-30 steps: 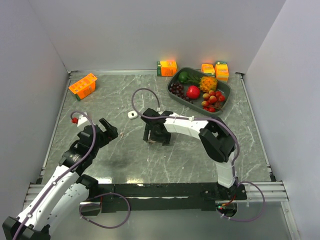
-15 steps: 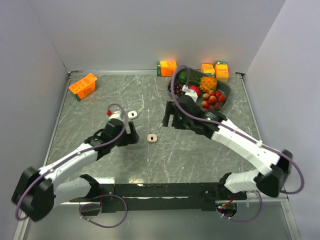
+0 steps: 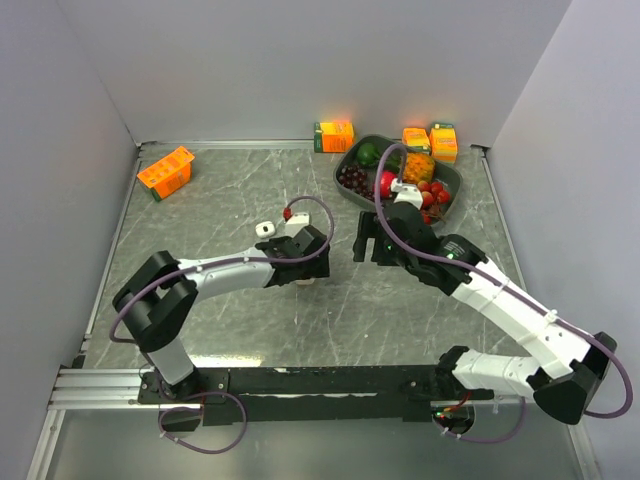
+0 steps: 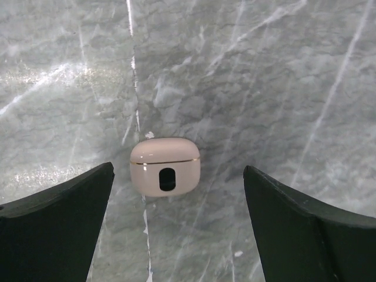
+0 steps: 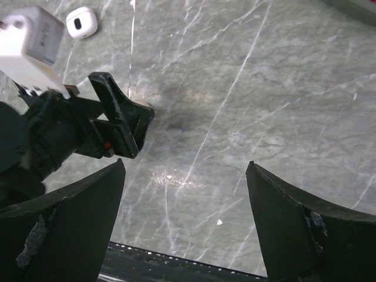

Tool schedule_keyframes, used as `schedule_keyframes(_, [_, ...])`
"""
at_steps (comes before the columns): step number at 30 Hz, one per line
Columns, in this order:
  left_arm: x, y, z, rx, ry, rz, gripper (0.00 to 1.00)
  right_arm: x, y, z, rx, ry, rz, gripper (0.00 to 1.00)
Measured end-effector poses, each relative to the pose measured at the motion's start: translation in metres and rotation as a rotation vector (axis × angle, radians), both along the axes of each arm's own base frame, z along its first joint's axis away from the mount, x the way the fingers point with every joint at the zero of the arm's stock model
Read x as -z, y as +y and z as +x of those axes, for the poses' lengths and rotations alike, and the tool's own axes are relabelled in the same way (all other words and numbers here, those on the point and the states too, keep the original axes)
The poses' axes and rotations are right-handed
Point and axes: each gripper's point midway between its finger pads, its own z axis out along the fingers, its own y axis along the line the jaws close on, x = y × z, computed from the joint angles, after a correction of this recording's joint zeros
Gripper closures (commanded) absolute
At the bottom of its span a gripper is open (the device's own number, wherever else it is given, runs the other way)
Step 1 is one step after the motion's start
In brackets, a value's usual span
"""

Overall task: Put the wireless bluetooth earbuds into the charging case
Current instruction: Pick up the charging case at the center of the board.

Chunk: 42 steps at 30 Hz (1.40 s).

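Note:
No earbuds show in any view. A closed beige charging case (image 4: 165, 174) lies on the marble table between the open fingers of my left gripper (image 4: 178, 169). In the top view the left gripper (image 3: 306, 268) hangs over this case and hides most of it. A white charging case (image 3: 265, 229) lies just to its far left and also shows in the right wrist view (image 5: 81, 22). My right gripper (image 3: 366, 238) is open and empty, right of the left gripper. The right wrist view (image 5: 185, 164) shows bare table between its fingers.
A dark tray (image 3: 455, 182) of fruit stands at the back right, just behind the right arm. Orange cartons stand at the back wall (image 3: 333, 135), by the tray (image 3: 432, 140) and at the far left (image 3: 165, 172). Walls close three sides.
My left arm has swung right to the table's centre, over the beige case. My right arm rose from over that case and drew back to the right.

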Motion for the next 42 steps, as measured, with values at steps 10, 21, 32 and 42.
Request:
schedule_keyframes(10, [0.026,0.014,-0.007,-0.097,0.061,0.062,0.02,-0.006,-0.016,0.003,0.025,-0.033,0.023,0.08])
schedule_keyframes(21, [0.04,0.01,-0.011,-0.1,0.077,0.088,0.13,-0.003,-0.019,0.004,0.026,-0.023,0.024,0.08])
schedule_keyframes(32, [0.041,0.007,-0.009,-0.083,0.07,0.09,0.28,0.0,-0.021,0.001,0.023,-0.017,0.033,0.09])
schedule_keyframes(42, [0.045,0.006,-0.009,-0.08,0.053,0.154,0.31,-0.005,-0.024,-0.001,0.027,-0.032,0.052,0.09])
